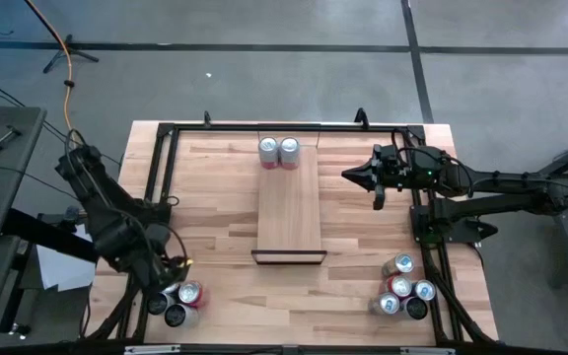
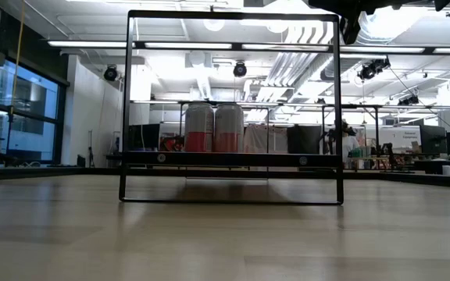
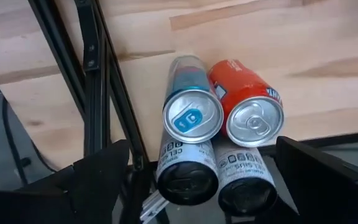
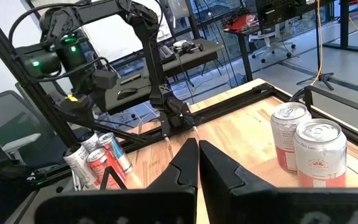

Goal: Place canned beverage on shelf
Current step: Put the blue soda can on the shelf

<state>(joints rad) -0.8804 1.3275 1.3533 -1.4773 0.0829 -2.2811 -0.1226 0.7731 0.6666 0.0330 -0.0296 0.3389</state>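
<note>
The shelf is a narrow light-wood plank on a thin black frame at mid-table. Two pink-and-white cans stand upright on its far end. Several more cans stand in a cluster at the table's near left corner: a blue-topped one, an orange one and two white ones with black tops. My left gripper hangs open above this cluster, pointing down, one finger to each side, touching no can. My right gripper is shut and level, to the right of the shelf's far end.
Several other cans stand at the near right corner. A black rail frame runs along the table's left, far and right edges; one rail passes right beside the left cluster. Bare tabletop lies on both sides of the shelf.
</note>
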